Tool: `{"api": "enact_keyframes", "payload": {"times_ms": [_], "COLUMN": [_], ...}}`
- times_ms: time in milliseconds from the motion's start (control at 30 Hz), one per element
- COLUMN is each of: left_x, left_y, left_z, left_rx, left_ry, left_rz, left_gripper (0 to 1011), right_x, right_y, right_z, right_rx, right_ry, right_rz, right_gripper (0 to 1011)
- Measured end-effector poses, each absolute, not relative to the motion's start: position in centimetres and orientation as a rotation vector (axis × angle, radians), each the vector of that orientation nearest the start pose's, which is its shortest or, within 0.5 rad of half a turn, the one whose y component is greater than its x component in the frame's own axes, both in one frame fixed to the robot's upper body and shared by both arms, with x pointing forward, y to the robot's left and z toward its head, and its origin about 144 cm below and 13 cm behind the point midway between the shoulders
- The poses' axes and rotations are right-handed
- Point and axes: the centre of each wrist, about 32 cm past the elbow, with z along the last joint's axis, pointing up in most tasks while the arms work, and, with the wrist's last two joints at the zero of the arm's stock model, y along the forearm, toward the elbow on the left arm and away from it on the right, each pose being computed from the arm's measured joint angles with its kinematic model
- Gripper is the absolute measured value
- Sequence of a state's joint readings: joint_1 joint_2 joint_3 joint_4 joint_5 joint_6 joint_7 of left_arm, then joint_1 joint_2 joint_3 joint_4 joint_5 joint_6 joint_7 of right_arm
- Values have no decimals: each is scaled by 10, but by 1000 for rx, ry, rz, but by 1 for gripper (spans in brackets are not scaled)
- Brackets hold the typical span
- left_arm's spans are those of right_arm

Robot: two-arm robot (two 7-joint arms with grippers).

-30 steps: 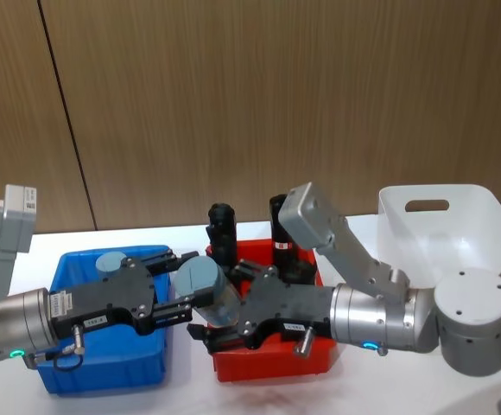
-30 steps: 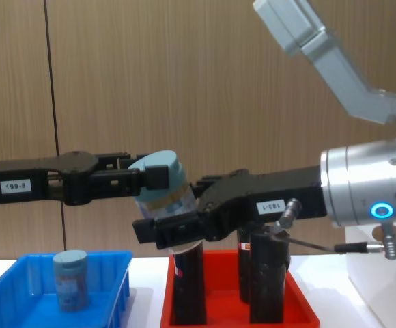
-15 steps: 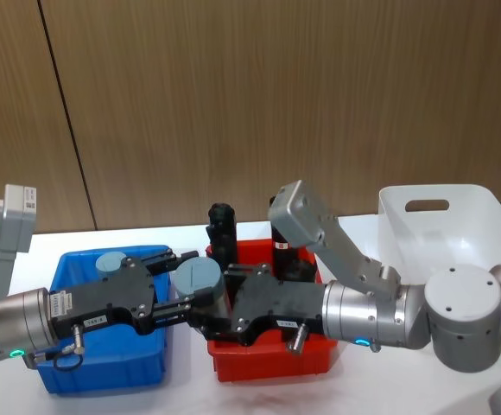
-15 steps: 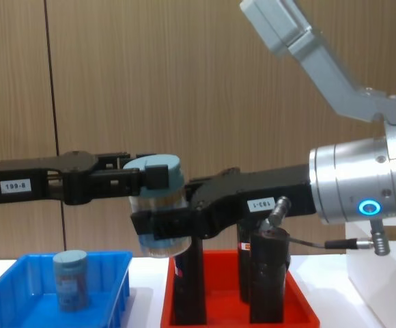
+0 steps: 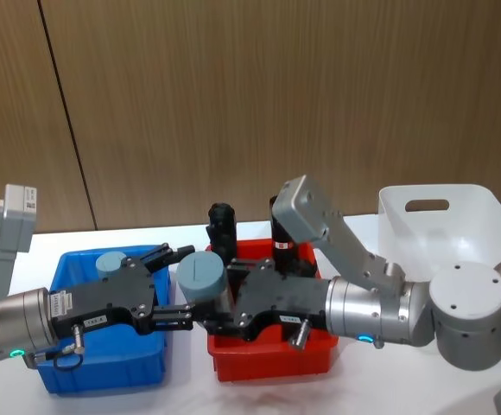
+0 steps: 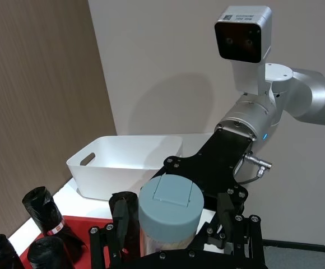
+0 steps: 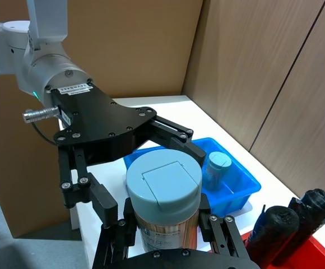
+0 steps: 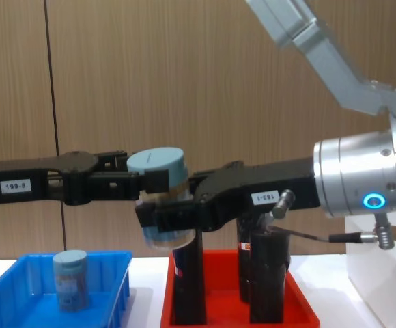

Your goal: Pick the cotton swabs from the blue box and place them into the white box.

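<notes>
Held cotton swab tub (image 5: 203,281): upright in the air, lid up, over the gap between the blue box (image 5: 104,363) and the red tray (image 5: 268,367).
Right claw (image 7: 165,232): fingers clamped on the tub's clear body below the lid. It carries the load.
Left claw (image 5: 183,285): fingers stand wide apart either side of the tub, not touching it.
Why so: reads as a hand-over. The left arm is on the blue box side and the white box (image 5: 397,226) sits far right, within the right arm's side, so the tub changes claws midway.
Second tub (image 5: 110,262): stands upright in the blue box near its back wall, not yet picked.
White box: at the right end of the worktop (image 5: 190,398), well apart from the held tub.
In the way: tall black rolls (image 5: 222,226) stand upright in the red tray, between the tub and the white box.
Judgement: the carry should stay above the roll tops. The left claw's spread fingers sit close to the tub, so it needs a straight pull clear of them.
</notes>
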State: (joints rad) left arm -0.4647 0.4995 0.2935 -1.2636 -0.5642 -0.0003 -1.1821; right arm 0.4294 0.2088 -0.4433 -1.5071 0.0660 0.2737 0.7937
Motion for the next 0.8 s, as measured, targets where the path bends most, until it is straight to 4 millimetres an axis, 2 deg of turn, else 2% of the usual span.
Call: {"api": "enact_keyframes", "payload": {"times_ms": [400,800], "left_x": [572,572], "left_y": [338,338], "left_z": [1226,1226], "left_rx": [-6,-7], "left_ry": [-54,-54], "left_rz": [291,291], "left_gripper": [1004,1004], "right_x": [540,539], "right_y": [-174,-209], "right_z": [1253,1254], "right_rx": [-245,-222], "right_ry": [-142,-151], "right_rz": [-485,-633], "right_gripper": [622,622]}}
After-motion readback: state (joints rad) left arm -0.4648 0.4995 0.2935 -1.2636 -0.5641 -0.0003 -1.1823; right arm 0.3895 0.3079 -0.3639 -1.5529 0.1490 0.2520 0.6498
